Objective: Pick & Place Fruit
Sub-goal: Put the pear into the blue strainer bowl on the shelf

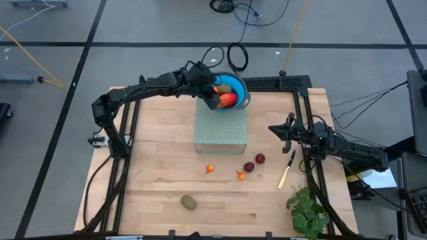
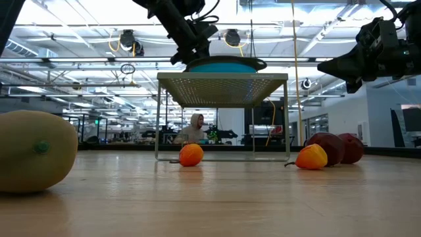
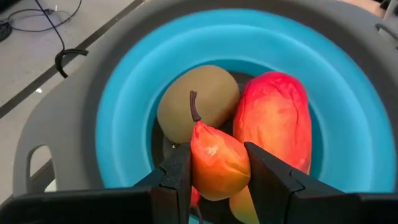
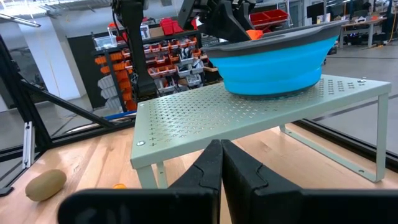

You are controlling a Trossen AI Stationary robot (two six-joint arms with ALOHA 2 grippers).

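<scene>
A blue bowl (image 1: 239,91) stands on a pale green perforated shelf (image 1: 220,133) at the table's far middle. In the bowl lie a brownish-green oval fruit (image 3: 198,102) and a larger orange-red oblong fruit (image 3: 273,118). My left gripper (image 3: 217,167) hangs over the bowl's hollow, shut on a small orange pear-shaped fruit (image 3: 216,158) with a dark stem. On the table rest two tiny orange pieces (image 1: 209,169) (image 1: 241,175), two dark red round fruits (image 1: 249,167) (image 1: 259,158) and another brownish-green oval (image 1: 189,201). My right gripper (image 1: 277,130) waits shut at the right. My left gripper pinches the small orange fruit by the two sides of its wide body (image 3: 198,167) between its two fingers. The fingers slant down from the table's left side over the bowl's rim. The fruit's stem (image 3: 194,106) points away from the gripper, over the fruits in the bowl.
A yellow-handled knife (image 1: 287,171) lies right of the dark red fruits, and a leafy green bunch (image 1: 307,211) sits at the near right corner. Bare wood lies at the near left of the table. A person sits in the room far behind the shelf (image 2: 195,128).
</scene>
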